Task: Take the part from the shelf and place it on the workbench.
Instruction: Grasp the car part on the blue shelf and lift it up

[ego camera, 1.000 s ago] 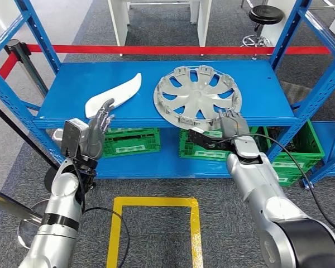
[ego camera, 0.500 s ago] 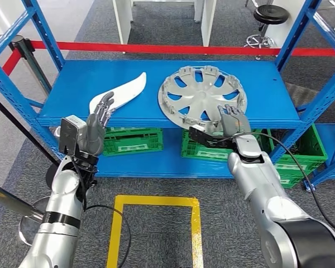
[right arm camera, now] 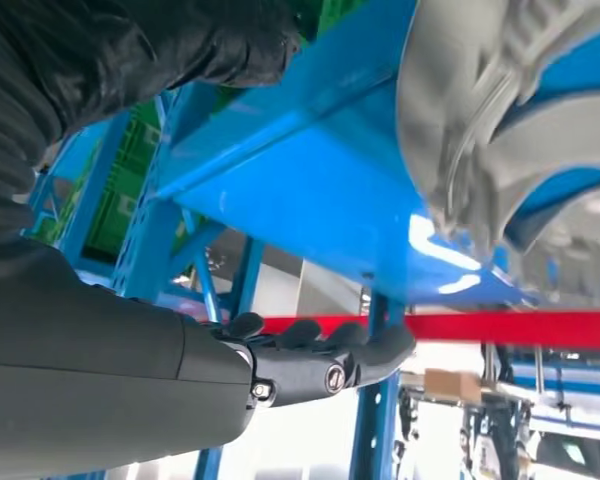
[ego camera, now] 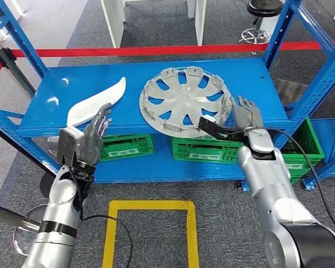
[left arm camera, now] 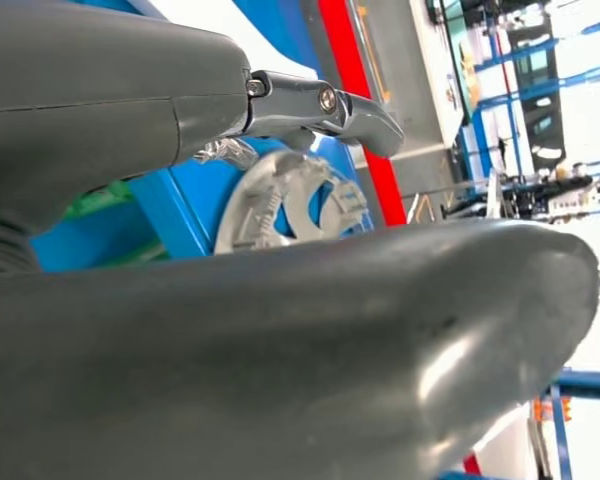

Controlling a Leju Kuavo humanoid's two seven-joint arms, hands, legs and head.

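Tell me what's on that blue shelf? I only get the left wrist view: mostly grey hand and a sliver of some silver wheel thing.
Observer: The head view shows it whole: a silver hubcap lying flat on the blue shelf, its near rim over the front edge.
Operator: Anything beside it?
Observer: A white curved part, toward the robot's left, just beyond the left hand.
Operator: Is the other hand holding something?
Observer: No. The right hand is at the hubcap's near right rim, fingers stretched out, holding nothing.
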